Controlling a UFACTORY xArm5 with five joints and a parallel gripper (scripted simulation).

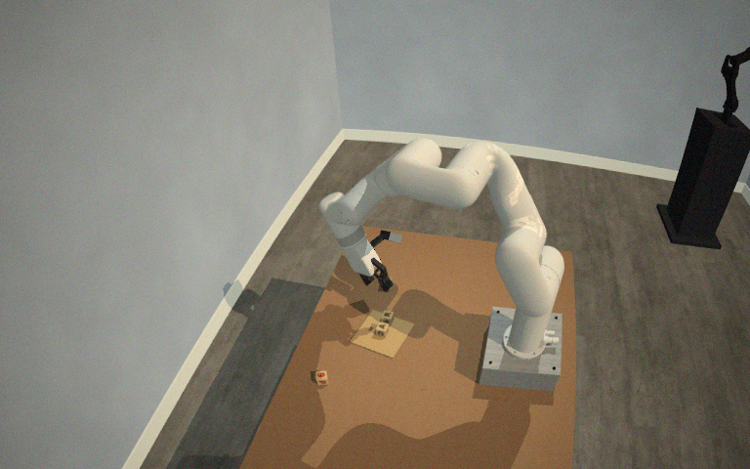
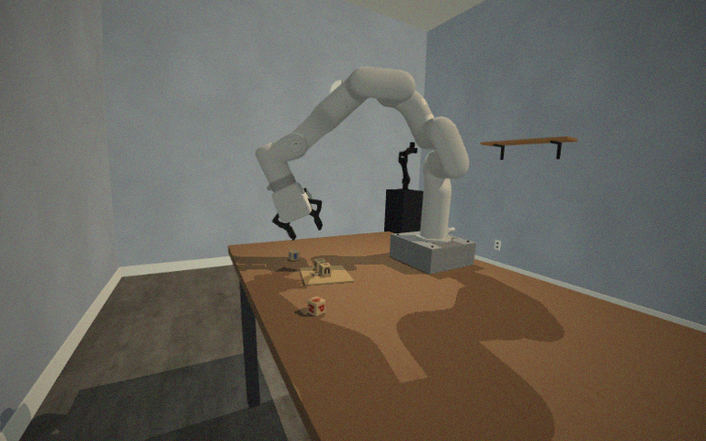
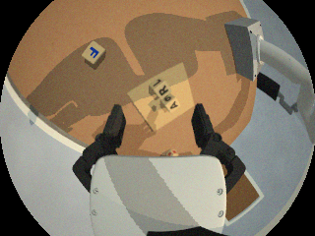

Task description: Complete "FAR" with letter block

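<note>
gripper (image 2: 301,220) is shown with its fingers spread wide and nothing held between them, raised well above the table (image 2: 495,333) near the far left corner. blue-lettered block (image 3: 94,53), showing an f on its top face in the wrist view, is seen lying on the bare table, off the mat (image 1: 371,338) and apart from it; in the exterior view it (image 2: 293,254) lies just beyond the mat, below the gripper. two blocks (image 2: 322,266) are seen side by side on the mat, touching or nearly so; in the wrist view their top faces (image 3: 161,94) are read as a and r. red-marked block (image 1: 321,377) is seen on the table, well apart from the mat, on the near side. arm (image 2: 333,108) is arched from its grey base (image 2: 432,252) over the mat.
</note>
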